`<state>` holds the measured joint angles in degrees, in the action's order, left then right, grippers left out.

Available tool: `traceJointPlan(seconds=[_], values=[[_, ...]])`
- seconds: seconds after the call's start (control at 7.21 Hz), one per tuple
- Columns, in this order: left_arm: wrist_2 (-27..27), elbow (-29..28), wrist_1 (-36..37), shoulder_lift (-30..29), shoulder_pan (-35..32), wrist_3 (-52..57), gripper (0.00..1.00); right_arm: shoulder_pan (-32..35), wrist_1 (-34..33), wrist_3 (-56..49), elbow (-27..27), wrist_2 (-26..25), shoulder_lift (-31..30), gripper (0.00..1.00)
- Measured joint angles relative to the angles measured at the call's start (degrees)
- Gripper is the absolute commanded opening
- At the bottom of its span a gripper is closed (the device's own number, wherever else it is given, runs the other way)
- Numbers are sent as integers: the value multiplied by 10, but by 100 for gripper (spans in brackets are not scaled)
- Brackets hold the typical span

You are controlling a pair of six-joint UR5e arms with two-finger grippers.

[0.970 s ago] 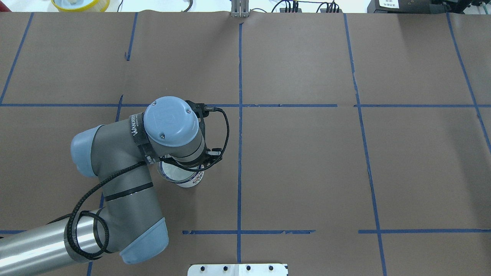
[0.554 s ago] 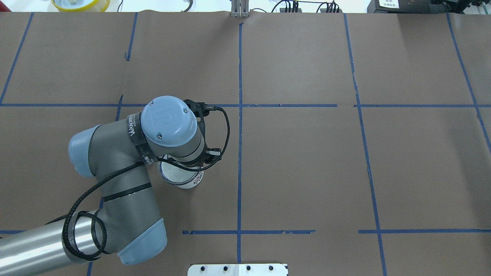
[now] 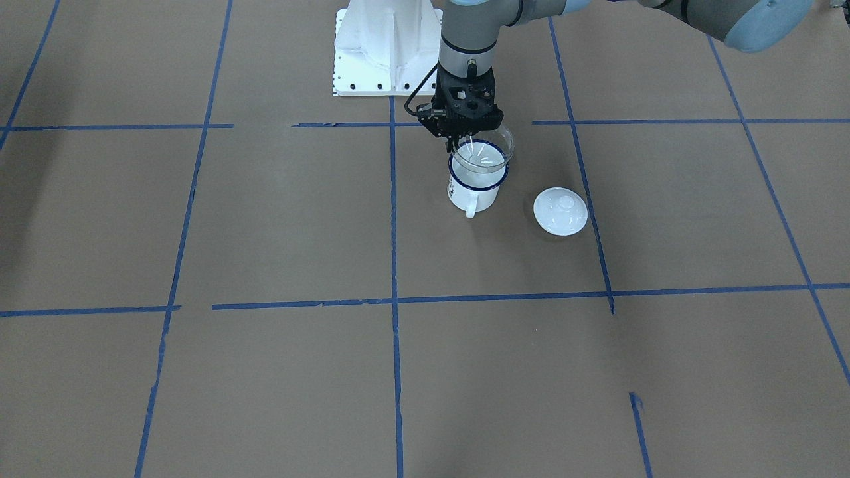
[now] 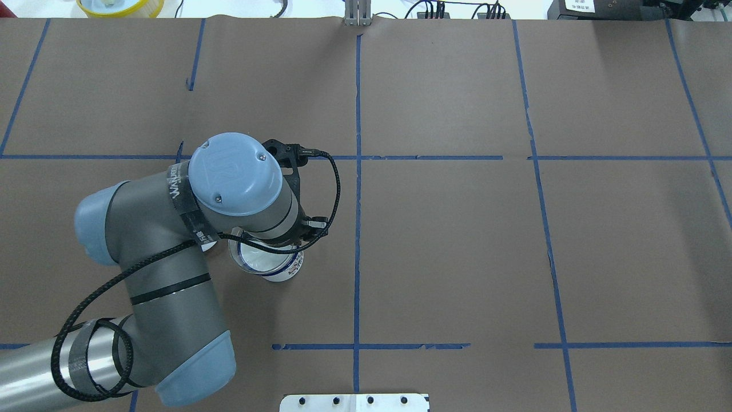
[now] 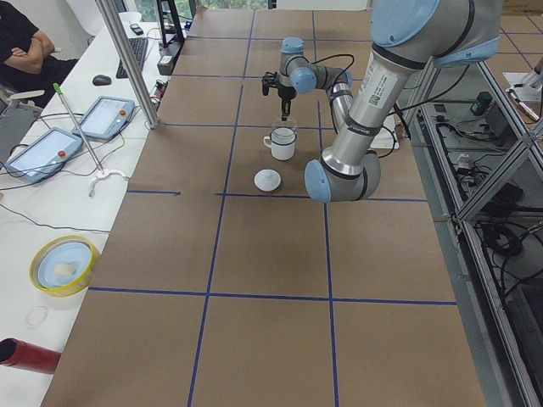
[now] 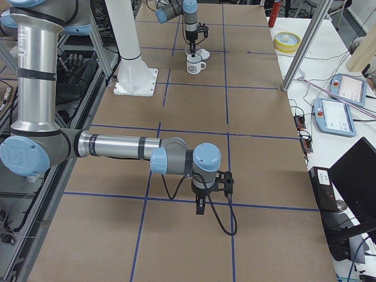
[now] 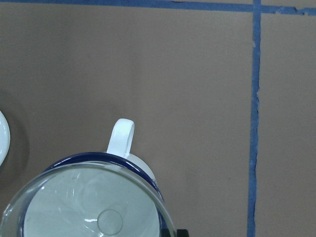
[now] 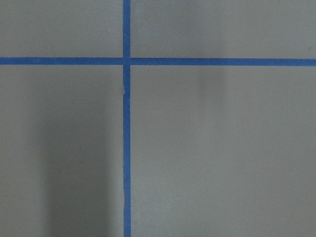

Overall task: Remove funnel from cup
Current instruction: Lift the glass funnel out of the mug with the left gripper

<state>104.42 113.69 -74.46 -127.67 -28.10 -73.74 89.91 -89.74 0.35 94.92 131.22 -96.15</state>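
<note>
**mug_fan:** which way does the clear cone-shaped plastic funnel (image 3: 490, 154) sit from the left tool (image 3: 465, 141)?

**ur5_tinkerer:** the left tool looks pinched shut on the funnel's rim, on the edge nearest the right arm. So the cone hangs off it away from the right arm, right over the small white enamel cup with the dark blue rim (image 3: 473, 194). The funnel's rim looks a bit above the cup's rim, and the spout points straight down into it

**mug_fan:** and the right tool?

**ur5_tinkerer:** the right tool (image 6: 201, 208) hangs over bare brown paper-covered tabletop (image 3: 265, 219), well apart from all this. Can't tell if it's open or closed. The left arm is the near one by far. The funnel's long axis is vertical, so I'd guess straight up till the spout clears, then sideways, minding the white round lid with a knob (image 3: 560, 211) just beside the cup
</note>
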Motion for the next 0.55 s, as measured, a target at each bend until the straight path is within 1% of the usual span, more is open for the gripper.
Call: traceJointPlan(seconds=[0.28, 0.42, 0.55], values=[[1, 64, 64, -9, -46, 0, 0, 0, 0, 0, 0, 0, 0, 100], [2, 80, 70, -11, -69, -1, 0, 0, 0, 0, 0, 0, 0, 100], [2, 83, 49, -10, -93, -3, 0, 0, 0, 0, 0, 0, 0, 100]])
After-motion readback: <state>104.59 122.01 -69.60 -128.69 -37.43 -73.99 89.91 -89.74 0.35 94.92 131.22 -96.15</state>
